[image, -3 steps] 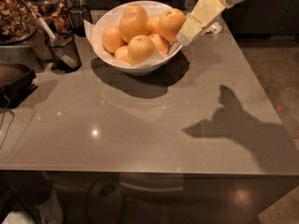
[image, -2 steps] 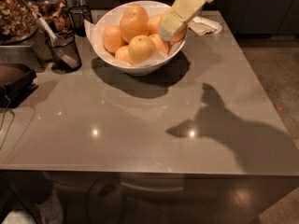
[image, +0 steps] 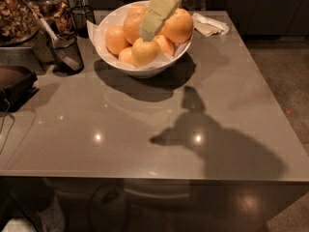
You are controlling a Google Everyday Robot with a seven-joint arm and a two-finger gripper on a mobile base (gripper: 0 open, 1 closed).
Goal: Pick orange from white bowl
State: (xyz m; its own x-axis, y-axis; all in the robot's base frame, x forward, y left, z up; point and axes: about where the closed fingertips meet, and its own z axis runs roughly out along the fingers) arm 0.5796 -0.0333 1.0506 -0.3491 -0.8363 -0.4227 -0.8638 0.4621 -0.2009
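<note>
- Orange [image: 130, 29], the tall one, sits toward the back of the white bowl [image: 159, 67] on the desk [image: 145, 129]
- Pincer [image: 147, 34] hangs low just beside it; it is spread wide open
- Coming down off-centre could catch the yellowish fruit [image: 146, 52] instead, or set the smooth orange rolling

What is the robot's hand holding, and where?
Nothing. The gripper hangs low over the fruit in the white bowl, its tip beside the orange.

Glossy grey table [image: 96, 168] with light glints, dark cabinets [image: 270, 8], speckled floor [image: 285, 81].
</note>
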